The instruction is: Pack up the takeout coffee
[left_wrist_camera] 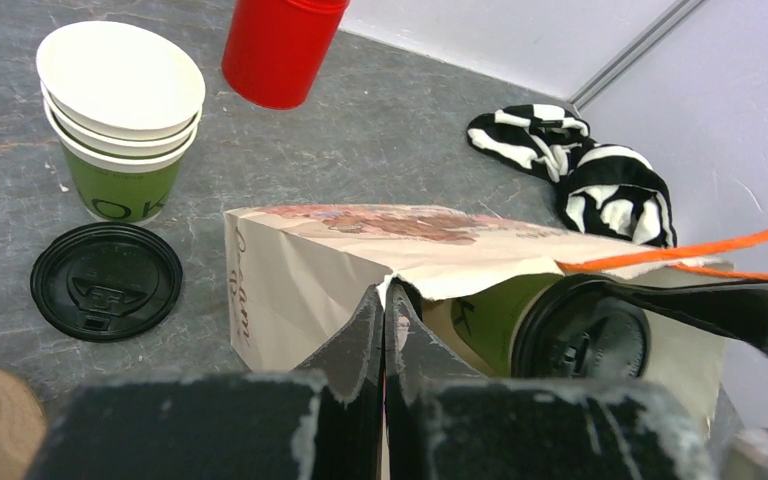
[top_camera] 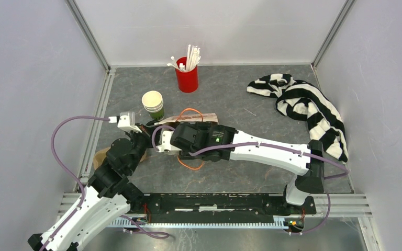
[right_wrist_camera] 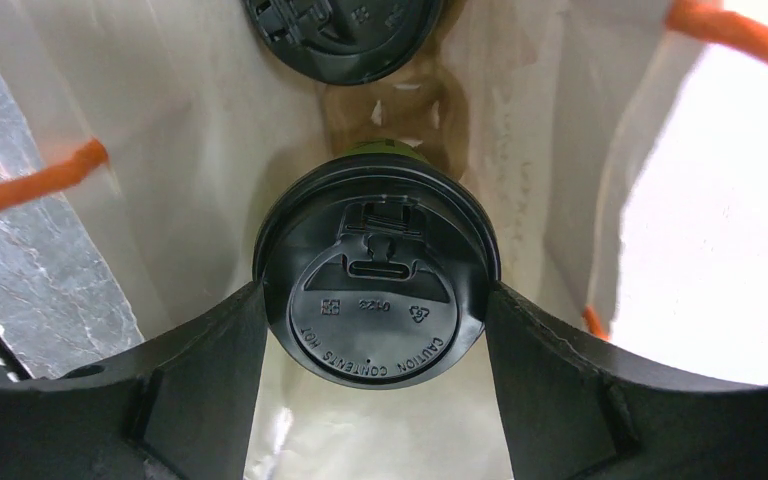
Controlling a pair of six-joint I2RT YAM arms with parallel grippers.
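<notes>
Takeout coffee cup sits inside the paper bag, your right jaws clamped on it at the lid. Second lidded cup lies deeper in the bag. Your left jaws are closed, pinching the bag's open edge.
</notes>
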